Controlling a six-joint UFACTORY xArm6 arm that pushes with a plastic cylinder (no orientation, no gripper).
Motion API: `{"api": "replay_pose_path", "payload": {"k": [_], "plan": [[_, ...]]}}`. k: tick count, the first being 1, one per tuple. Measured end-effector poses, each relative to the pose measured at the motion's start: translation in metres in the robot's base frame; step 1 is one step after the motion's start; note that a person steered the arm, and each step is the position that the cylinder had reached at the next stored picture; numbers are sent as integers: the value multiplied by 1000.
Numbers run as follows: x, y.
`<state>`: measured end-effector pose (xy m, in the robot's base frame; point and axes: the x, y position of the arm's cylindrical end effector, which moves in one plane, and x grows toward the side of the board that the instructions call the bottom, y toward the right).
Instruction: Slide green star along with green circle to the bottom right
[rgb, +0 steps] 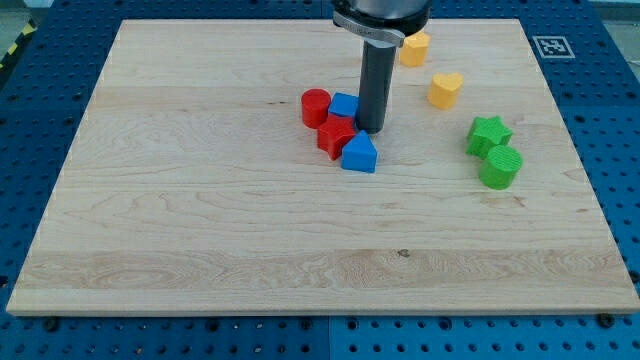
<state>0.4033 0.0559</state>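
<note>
Gripper: none on this arm, just my tip (371, 130), holding nothing, parked beside the blue cube (344, 104) | green star (488, 133) touching green circle (500, 167), well off to the view's right | both near the surface (200, 250) right edge | bare wood stretches below them toward the bottom-right corner

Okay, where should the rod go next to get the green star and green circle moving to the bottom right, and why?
Probably lift away toward the view's upper right: my tip sits among the red and blue blocks, left of the green star, which touches the green circle below it. Getting above-left of the star allows a push.
</note>
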Motion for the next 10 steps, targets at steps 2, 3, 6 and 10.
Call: {"api": "replay_pose_path", "payload": {"k": [2, 3, 6, 10], "plan": [[-22, 11], [-37, 50], [-9, 124], [36, 150]]}}
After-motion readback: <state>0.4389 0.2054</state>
